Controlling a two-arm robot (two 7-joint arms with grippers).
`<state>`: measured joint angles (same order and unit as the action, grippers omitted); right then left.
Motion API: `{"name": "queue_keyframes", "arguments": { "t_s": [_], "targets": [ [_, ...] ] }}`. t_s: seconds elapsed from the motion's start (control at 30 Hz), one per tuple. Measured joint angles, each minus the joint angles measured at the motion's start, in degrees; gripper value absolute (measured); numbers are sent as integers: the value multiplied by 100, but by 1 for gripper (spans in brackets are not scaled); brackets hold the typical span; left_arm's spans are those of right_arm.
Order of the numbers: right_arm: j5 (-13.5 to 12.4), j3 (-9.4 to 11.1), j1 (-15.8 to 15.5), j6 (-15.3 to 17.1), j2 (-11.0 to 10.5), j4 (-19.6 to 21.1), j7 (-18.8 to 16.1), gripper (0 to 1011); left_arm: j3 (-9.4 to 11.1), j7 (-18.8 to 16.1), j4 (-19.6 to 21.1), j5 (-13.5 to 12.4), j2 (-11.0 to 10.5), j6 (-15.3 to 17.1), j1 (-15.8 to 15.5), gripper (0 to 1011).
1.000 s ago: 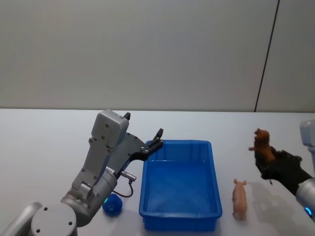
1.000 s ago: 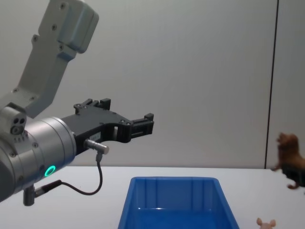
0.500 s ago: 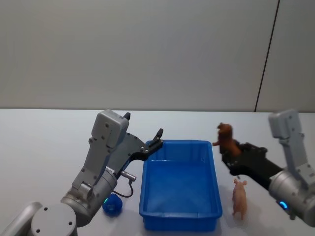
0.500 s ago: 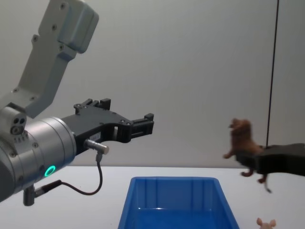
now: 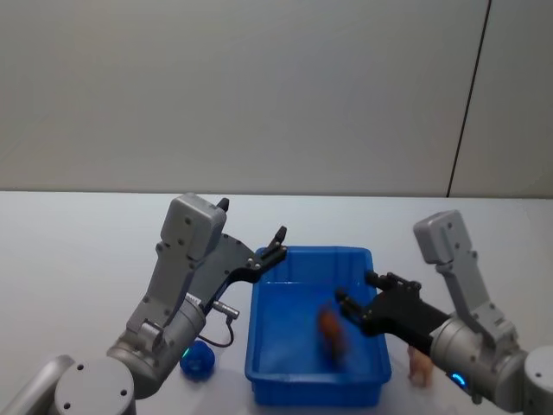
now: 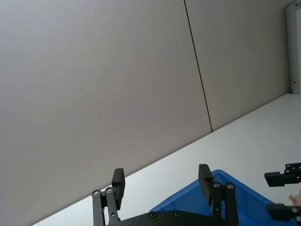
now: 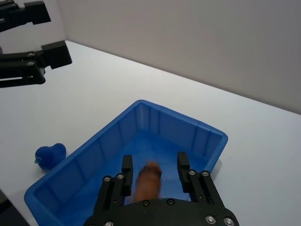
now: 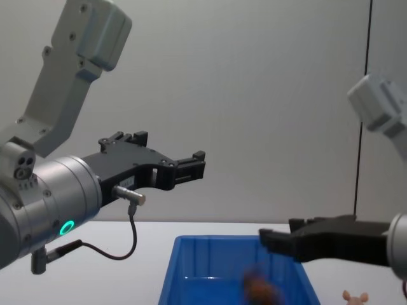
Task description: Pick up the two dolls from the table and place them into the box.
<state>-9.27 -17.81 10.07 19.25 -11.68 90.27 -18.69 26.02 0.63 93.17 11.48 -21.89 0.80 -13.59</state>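
Observation:
The brown doll [image 5: 331, 333] is a blur inside the blue box [image 5: 311, 252], free of any grip; it also shows in the right wrist view [image 7: 148, 181] and the chest view [image 8: 261, 289]. My right gripper [image 5: 354, 292] hangs open just above it, over the box's right half, its fingers [image 7: 182, 162] about half spread. The pink doll [image 5: 420, 367] lies on the white table to the right of the box, partly behind my right arm; its ears show in the chest view [image 8: 354, 296]. My left gripper [image 5: 251, 219] is held open and empty above the box's far left corner.
A small blue toy [image 5: 197, 359] lies on the table left of the box, under my left arm, and also appears in the right wrist view [image 7: 49, 155]. A grey wall stands behind the table. Bare tabletop stretches to the far left and behind the box.
My right gripper carried the brown doll leftward from the table's right side to over the box, then opened; the doll has dropped into the box. The left arm has not moved.

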Motion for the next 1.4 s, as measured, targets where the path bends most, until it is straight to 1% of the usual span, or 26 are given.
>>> {"name": "queue_keyframes", "arguments": {
  "t_s": [0.07,0.17,0.2,0.23,0.33,0.37,0.4,0.47,0.5,0.53,0.57,0.87,1.1,1.4],
  "targets": [
    [29,-33,1,23,22,-25,-7,600,0,0,0,0,0,0,0,1000],
    [41,-58,1,41,41,-51,-5,675,0,0,0,0,0,0,0,1000],
    [41,-61,1,43,44,-57,-2,731,0,0,0,0,0,0,0,1000],
    [41,-65,-1,47,48,-66,20,731,0,0,0,0,0,0,0,1000],
    [31,-65,-10,47,50,-73,60,847,0,0,0,0,0,0,0,1000],
    [14,-62,-21,46,49,-73,94,859,0,0,0,0,0,0,0,1000],
    [3,-58,-26,44,47,-73,111,900,0,0,0,0,0,0,0,1000],
    [-39,-35,-54,31,25,-64,181,931,0,0,0,0,0,0,0,1000],
    [-54,-27,-63,25,16,-57,203,973,0,0,0,0,0,0,0,1000],
    [-72,-15,-74,17,6,-47,233,973,0,0,0,0,0,0,0,1000],
    [-109,8,-99,3,-19,-25,283,1001,0,0,0,0,0,0,0,1000],
    [-308,152,-311,0,-206,153,565,1001,0,0,0,0,0,0,0,1000],
    [-457,252,-491,197,-350,224,788,1001,0,0,0,0,0,0,0,1000],
    [-514,286,-594,466,-417,146,879,1001,0,0,0,0,0,0,0,1000]
  ]
}}
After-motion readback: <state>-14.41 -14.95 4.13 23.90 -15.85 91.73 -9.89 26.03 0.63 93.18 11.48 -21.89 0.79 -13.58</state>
